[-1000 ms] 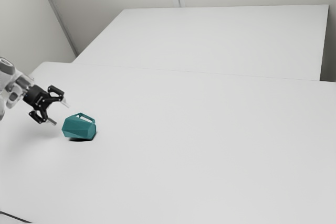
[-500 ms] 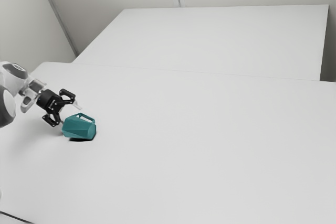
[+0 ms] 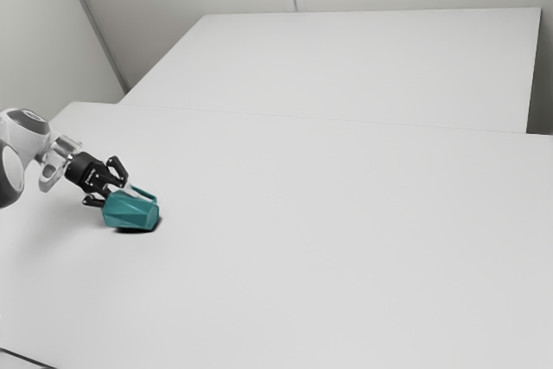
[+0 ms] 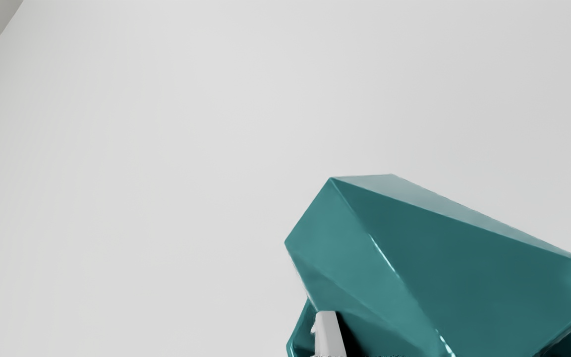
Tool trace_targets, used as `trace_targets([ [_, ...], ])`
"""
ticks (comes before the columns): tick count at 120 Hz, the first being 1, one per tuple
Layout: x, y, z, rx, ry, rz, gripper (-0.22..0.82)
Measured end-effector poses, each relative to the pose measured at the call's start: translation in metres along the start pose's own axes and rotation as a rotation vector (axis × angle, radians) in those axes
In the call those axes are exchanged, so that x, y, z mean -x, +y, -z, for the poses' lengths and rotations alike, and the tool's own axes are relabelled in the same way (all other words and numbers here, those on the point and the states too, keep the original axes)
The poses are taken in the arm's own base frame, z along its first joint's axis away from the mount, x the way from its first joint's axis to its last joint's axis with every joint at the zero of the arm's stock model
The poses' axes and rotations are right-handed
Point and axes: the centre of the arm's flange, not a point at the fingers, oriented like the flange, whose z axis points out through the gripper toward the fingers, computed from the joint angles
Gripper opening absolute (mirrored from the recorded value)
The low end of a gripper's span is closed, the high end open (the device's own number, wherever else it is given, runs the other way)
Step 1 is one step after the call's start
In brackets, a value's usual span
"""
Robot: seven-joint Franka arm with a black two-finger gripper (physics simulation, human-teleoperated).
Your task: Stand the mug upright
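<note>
Glossy, faceted teal mug [image 3: 130,212] lying on its side, exterior view's left; black gripper [image 3: 117,195] right at it, opening and grip impossible to tell; its pale marking unreadably small.

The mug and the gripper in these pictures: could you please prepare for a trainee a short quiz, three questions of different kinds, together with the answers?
1. True or false: the mug is tipped onto its side, so it is not upright.

2. Multiple choice: which part of the mug is nearest the top edge of the exterior view?
A) its base
B) its handle
C) its mouth

3. Fill in the missing word: the gripper reaches the mug from the exterior view's ____.

Key: 1. true; 2. B; 3. left
</note>
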Motion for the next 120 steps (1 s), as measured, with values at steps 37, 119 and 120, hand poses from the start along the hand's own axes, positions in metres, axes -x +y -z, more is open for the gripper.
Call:
trace_targets([
  [37, -0.014, -0.042, 0.003, 0.037, -0.014, -0.068, -0.15],
  [119, -0.134, -0.213, -0.101, 0.723, -0.177, -0.615, -0.18],
  [120, -0.135, -0.214, -0.102, 0.731, -0.181, -0.623, -0.18],
])
